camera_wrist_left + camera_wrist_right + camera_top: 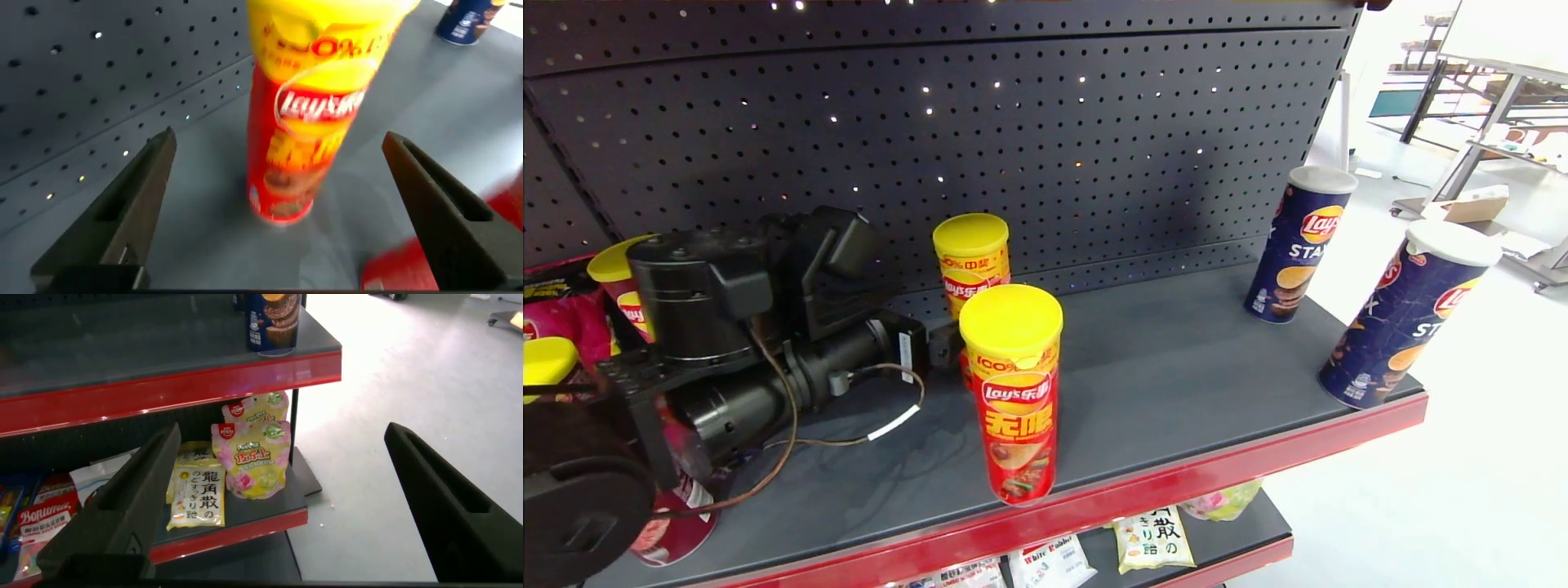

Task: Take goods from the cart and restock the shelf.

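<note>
1. Head view: looking down on a dark grey shelf [1176, 367] with a red front edge [1217, 478] and a black pegboard [1013, 122] behind.
2. Standing upright mid-shelf, two snack tubes with yellow lids and red-and-yellow printed labels: the front red can [1013, 392] near the edge, the rear red can [972, 253] just behind it, close to the pegboard.
3. Standing toward the right end, two white-lidded tubes with navy labels and a red-and-yellow logo: the back blue can [1298, 245] and the front blue can [1409, 314] at the corner.
4. Hovering at the rear red can, the left gripper [279, 137], its fingers [139, 204] spread wide, gripping nothing, framing the can and touching it on neither side.
5. Hanging beside the lower shelf [245, 531], the right gripper [282, 429], fingers wide apart and holding nothing.
6. Lying on that lower shelf, a pink-and-green pouch [249, 453] and a white-and-yellow packet [196, 494] with dark lettering.
7. Stretching past the right end, a pale glossy floor [1462, 490].
</note>
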Motion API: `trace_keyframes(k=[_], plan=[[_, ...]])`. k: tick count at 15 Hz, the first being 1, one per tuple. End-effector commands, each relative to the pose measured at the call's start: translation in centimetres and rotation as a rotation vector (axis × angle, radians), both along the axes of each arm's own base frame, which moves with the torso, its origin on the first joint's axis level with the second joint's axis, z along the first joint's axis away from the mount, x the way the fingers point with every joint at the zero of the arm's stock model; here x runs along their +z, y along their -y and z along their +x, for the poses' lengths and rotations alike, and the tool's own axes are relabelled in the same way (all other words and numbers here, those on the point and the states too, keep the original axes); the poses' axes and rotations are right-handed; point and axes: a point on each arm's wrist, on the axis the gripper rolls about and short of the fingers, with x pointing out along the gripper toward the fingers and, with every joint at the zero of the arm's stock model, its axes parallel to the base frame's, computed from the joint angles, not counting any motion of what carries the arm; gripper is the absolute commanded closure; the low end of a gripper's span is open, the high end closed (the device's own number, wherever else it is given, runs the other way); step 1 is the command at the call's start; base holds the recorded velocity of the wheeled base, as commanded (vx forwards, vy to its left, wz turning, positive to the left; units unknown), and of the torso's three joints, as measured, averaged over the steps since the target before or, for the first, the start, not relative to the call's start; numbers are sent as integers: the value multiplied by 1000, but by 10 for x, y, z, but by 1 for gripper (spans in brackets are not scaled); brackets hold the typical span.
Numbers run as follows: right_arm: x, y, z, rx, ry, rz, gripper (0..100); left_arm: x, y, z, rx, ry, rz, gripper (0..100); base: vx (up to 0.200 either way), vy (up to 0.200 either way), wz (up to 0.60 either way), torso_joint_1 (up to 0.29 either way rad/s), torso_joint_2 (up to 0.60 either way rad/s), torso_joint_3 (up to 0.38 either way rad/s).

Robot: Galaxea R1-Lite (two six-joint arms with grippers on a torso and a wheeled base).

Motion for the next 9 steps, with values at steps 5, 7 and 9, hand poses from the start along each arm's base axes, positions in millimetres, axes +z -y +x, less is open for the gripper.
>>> trace_keyframes(k=[5,7,9], plan=[[0,0,0,0,0,0,0,29,-32,-58,-46,12,-16,0,0,0,0,0,0,0],[0,0,0,0,0,0,0,36,-44,-83,-120,-19,-15,0,0,0,0,0,0,0],[0,0,0,0,0,0,0,42,-53,-100,-143,-15,-21,0,0,0,0,0,0,0]])
